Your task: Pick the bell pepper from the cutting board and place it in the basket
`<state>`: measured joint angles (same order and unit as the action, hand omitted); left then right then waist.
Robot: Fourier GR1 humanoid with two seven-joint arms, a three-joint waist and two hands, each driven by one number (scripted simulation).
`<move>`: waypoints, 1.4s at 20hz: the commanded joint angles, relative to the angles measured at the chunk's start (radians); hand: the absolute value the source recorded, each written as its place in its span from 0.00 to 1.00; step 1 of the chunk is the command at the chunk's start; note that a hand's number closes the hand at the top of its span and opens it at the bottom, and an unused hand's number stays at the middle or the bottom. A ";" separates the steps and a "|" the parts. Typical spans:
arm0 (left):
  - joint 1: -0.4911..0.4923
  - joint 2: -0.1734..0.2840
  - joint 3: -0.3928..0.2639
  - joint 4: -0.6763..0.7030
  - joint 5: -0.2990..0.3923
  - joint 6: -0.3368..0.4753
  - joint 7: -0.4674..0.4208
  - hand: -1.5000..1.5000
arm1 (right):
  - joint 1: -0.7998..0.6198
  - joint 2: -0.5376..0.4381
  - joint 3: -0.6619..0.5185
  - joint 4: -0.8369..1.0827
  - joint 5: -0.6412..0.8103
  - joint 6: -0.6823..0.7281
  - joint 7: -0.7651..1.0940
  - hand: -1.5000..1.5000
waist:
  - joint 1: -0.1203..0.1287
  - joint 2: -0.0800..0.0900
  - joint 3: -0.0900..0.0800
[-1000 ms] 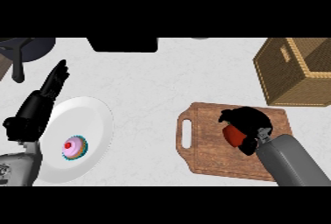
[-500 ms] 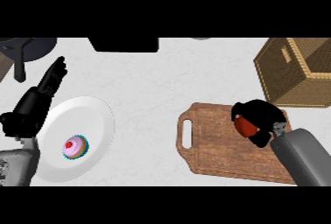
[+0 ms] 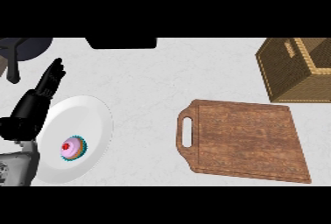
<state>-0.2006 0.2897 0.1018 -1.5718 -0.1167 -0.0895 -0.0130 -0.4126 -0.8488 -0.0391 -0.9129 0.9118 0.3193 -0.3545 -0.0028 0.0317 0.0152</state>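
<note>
While the left hand (image 3: 39, 100) rests with fingers straight, the cutting board (image 3: 249, 140) lies on the white counter (image 3: 149, 87).

One hand (image 3: 40, 94) shows, at the left: glossy black, with slim, segmented black fingers (image 3: 51, 74) and a bulkier rounded black wrist section. Near it, the forearm (image 3: 14, 168) is pale grey metal with small darker fittings.

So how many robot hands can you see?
1. The left hand rests open at the left edge, fingers up, beside the plate. The right hand is out of view, so I can't see it or the pepper.
</note>
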 commanded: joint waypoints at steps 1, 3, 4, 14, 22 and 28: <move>-0.008 -0.002 -0.004 -0.006 0.006 -0.007 -0.005 0.50 | -0.037 -0.105 -0.144 0.134 -0.059 -0.108 -0.107 1.00 | 0.023 0.007 0.003; -0.004 -0.007 -0.009 -0.010 0.004 -0.006 -0.004 0.50 | -0.050 -0.103 -0.214 0.191 -0.113 -0.158 -0.152 1.00 | 0.029 0.005 0.005; 0.001 0.002 -0.006 -0.004 0.006 -0.014 -0.010 0.50 | -0.071 -0.113 -0.264 0.208 -0.164 -0.156 -0.187 1.00 | 0.022 0.001 0.004; -0.017 -0.020 -0.028 -0.004 0.010 -0.019 0.009 0.50 | -0.291 -0.238 -0.519 0.413 -0.475 0.142 -0.457 1.00 | 0.061 -0.008 -0.005; -0.035 0.006 -0.026 0.006 0.003 -0.043 -0.001 0.50 | -0.443 -0.347 -0.461 0.489 -0.491 0.351 -0.456 1.00 | 0.083 -0.010 -0.011; -0.081 -0.031 -0.043 0.090 -0.035 -0.002 -0.031 0.50 | -0.596 -0.327 -0.349 0.468 -0.464 0.422 -0.343 1.00 | 0.068 -0.006 -0.015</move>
<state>-0.2554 0.2697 0.0574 -1.5335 -0.1348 -0.1105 -0.0229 -0.9251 -1.1674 -0.4423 -0.4494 0.4323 0.5660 -0.6471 0.0730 0.0243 0.0030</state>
